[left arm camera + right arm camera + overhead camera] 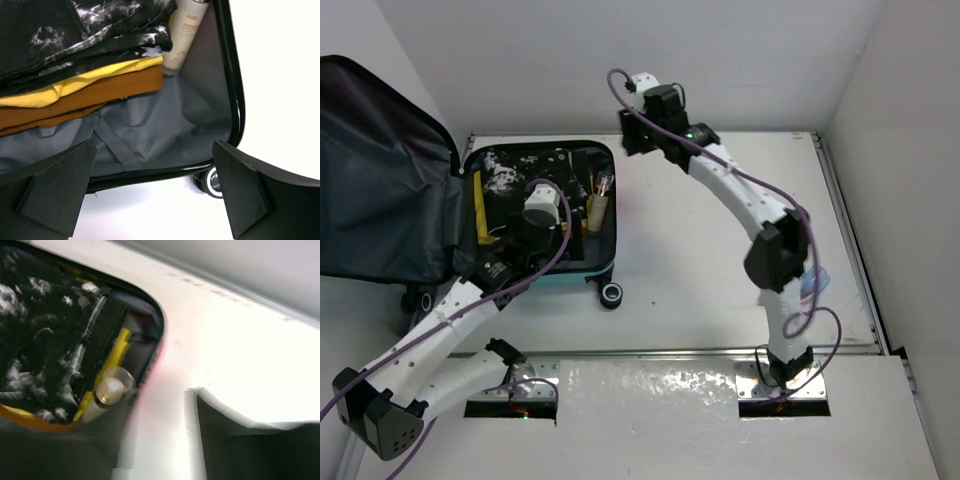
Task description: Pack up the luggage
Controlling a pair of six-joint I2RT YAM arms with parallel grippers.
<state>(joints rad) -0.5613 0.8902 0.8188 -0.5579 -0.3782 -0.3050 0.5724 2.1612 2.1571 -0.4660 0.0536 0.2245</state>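
Luggage (380, 195) open — folded clothes (90, 85) stacked inside, cream bottle (185, 35) beside them

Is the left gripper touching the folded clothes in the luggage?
Apart. Left wrist view: the left gripper hangs open, grey lining showing between its fingers and the folded clothes.

In the top view two arms are shown, the left arm (450, 320) at lower left and the right arm (735, 185) at right. Each is built of white link shells joined by black joint housings. A purple cable (613, 85) is run along each. A small green light (689, 131) is lit on the right arm. The fingers (57, 190) of the left gripper (152, 150) are seen as matte black wedges.
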